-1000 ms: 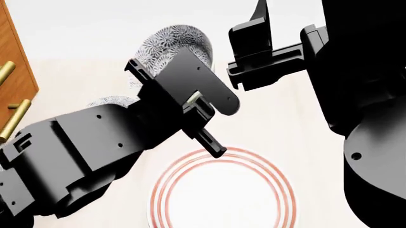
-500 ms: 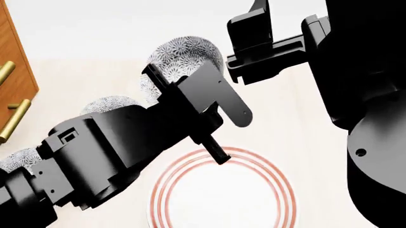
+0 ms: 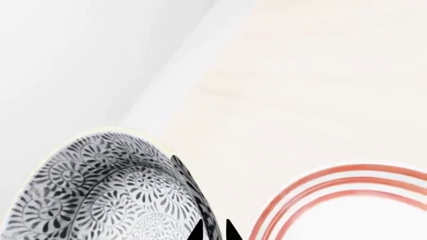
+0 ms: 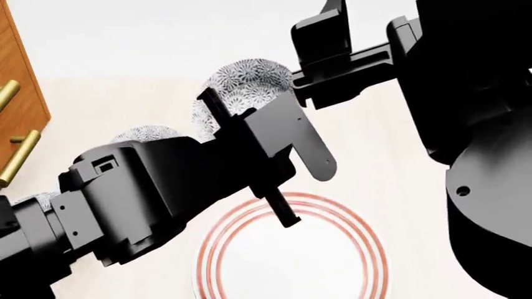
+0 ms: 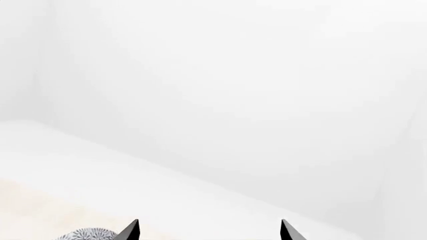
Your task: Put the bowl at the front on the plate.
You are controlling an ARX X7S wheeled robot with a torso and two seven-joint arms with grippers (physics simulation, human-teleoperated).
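The bowl (image 4: 245, 81), white with a dense grey-blue flower pattern, hangs in the air behind the plate's far left edge. My left gripper (image 3: 213, 233) is shut on the bowl's (image 3: 107, 195) rim, one fingertip inside and one outside. In the head view, the left gripper (image 4: 283, 134) covers much of the bowl. The plate (image 4: 249, 215), white with thin red rings, lies on the pale table below and in front; its edge (image 3: 313, 182) also shows in the left wrist view. My right gripper (image 4: 332, 56) hovers open above and right of the bowl, nothing between its fingertips (image 5: 130, 229).
Two more patterned bowls sit on the table at left, one (image 4: 148, 134) behind my left arm and another (image 4: 33, 200) mostly hidden by it. A wooden cabinet (image 4: 21, 106) with brass handles stands at far left. A white wall runs behind the table.
My left arm has swung right and slightly toward the plate, carrying the bowl with it. A third bowl has come into view at far left. The right gripper shifted a little left.
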